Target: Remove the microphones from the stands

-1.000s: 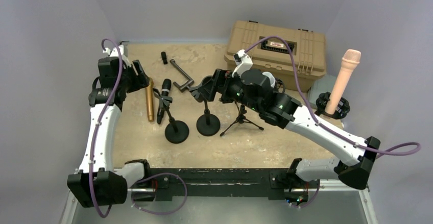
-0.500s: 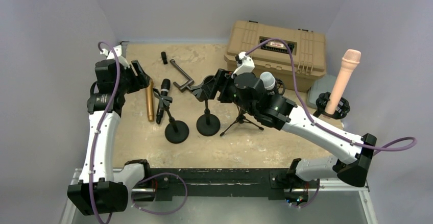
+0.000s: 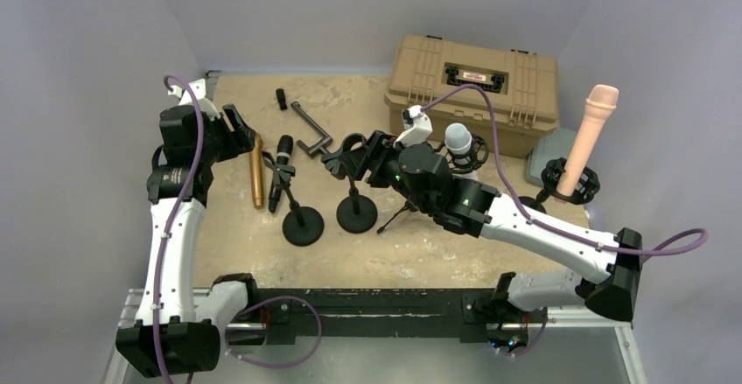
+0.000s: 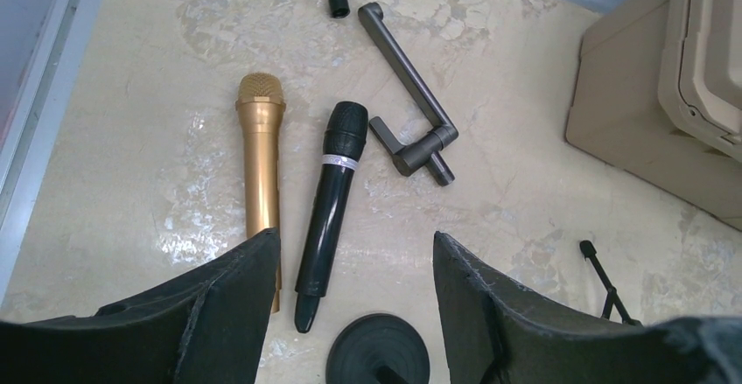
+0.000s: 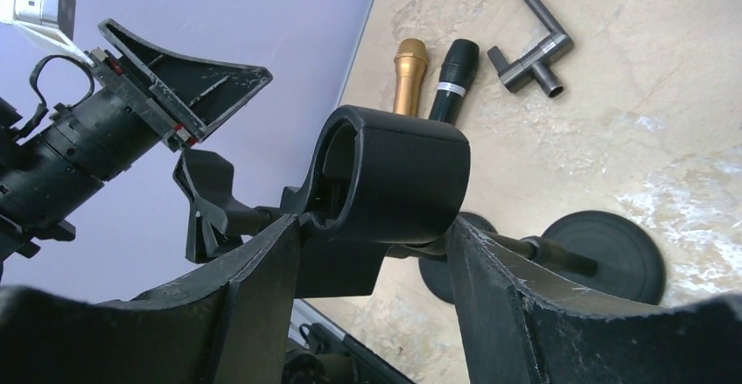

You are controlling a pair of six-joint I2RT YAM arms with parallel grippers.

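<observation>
right gripper (image 5: 372, 229) has turned slightly, fingers (image 5: 254, 314) narrowing around empty clip (image 5: 394, 174), clamped or not cannot tell. left gripper (image 4: 354, 244) part open, empty, above black mic (image 4: 329, 209), seemingly still in stand (image 3: 302, 225). removal not started.

The left arm (image 3: 171, 226) rises up the frame's left side, left gripper (image 4: 354, 253) part open, pointing more sideways than down; the right arm (image 3: 534, 226) stretches from lower right to centre, right gripper (image 5: 372, 235) fingers partway apart

On the left, one loose microphone (image 4: 261, 161) flat on the bench (image 4: 131, 139) beside a second microphone (image 4: 331, 193), bent bar (image 4: 409, 71) behind them, mounted microphone (image 3: 458, 137) right of centre, case (image 3: 525, 95) behind it.
</observation>
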